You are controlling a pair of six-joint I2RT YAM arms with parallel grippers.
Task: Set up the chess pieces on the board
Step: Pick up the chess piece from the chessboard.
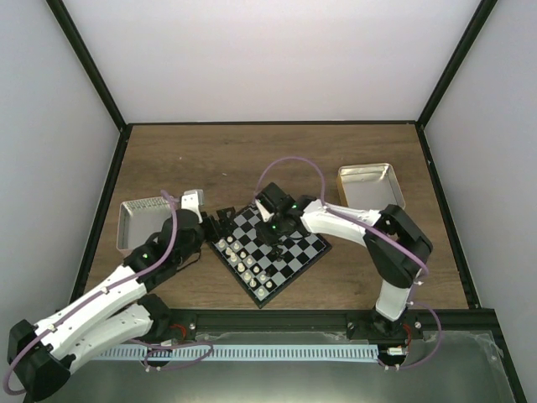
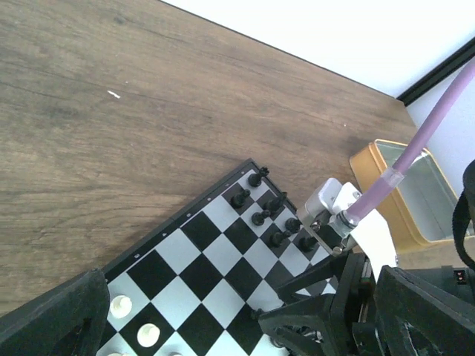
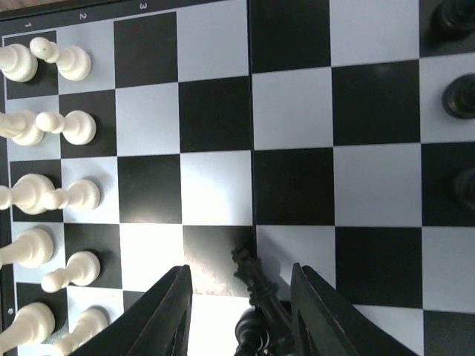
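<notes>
Right gripper (image 3: 241, 271), jaws parted, straddles a leaning black crowned piece (image 3: 256, 297) over the black-and-grey checked board (image 3: 215, 111); closing off-centre could topple it. Left gripper (image 1: 216, 225) gapes.

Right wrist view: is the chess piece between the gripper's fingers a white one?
No, the chess piece between the fingers of the right gripper is black; the white pieces stand along the left side of the board.

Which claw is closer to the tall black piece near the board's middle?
Right. The right claw straddles the black piece, a finger on either side; the left claw hangs open by the board's left edge.
</notes>
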